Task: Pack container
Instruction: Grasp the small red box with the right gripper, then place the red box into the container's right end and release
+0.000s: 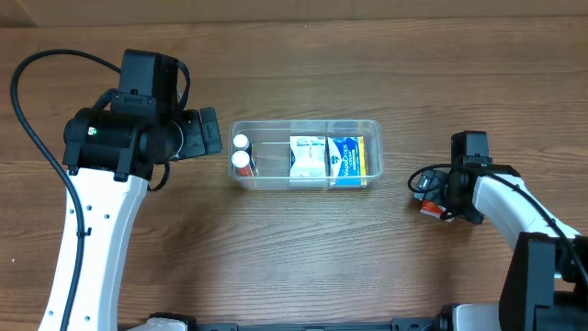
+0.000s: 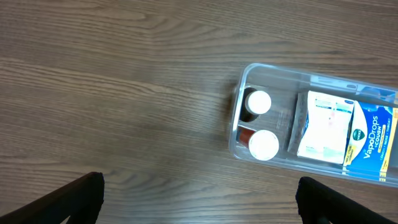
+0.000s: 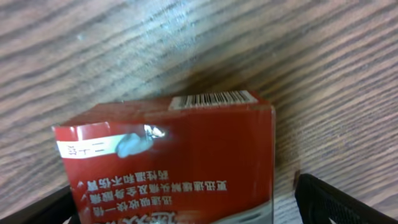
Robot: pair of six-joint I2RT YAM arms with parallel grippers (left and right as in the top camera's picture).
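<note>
- One clear plastic container (image 1: 306, 126) lies lengthwise at the middle of the wooden table (image 1: 303, 257), between the two arms and touched by neither
- Four items are packed inside it, counted from the overhead view: two white-capped bottles (image 1: 242, 152) standing side by side at its left end, one white-and-blue box (image 1: 308, 156) at the centre, and one blue-and-yellow VapoDrops box (image 1: 349, 156) at its right end
- The two boxes lie flat, edge to edge; a bare strip of container floor separates them from the bottles
- The left gripper (image 2: 199, 190) hovers over bare table just beside the container's left end, its two dark fingers (image 2: 81, 199) spread wide with nothing between them
- From the left wrist camera the bottle end of the container fills the right of the picture, both caps facing up
- One red box (image 3: 168, 162) printed with Chinese characters and a barcode lies on the table well to the right of the container, the only item outside it
- The right gripper (image 3: 180, 199) is down at this red box with one finger on each side; a sliver of table shows between the box and the right-hand finger (image 3: 336, 199), and whether the box is clamped cannot be told
</note>
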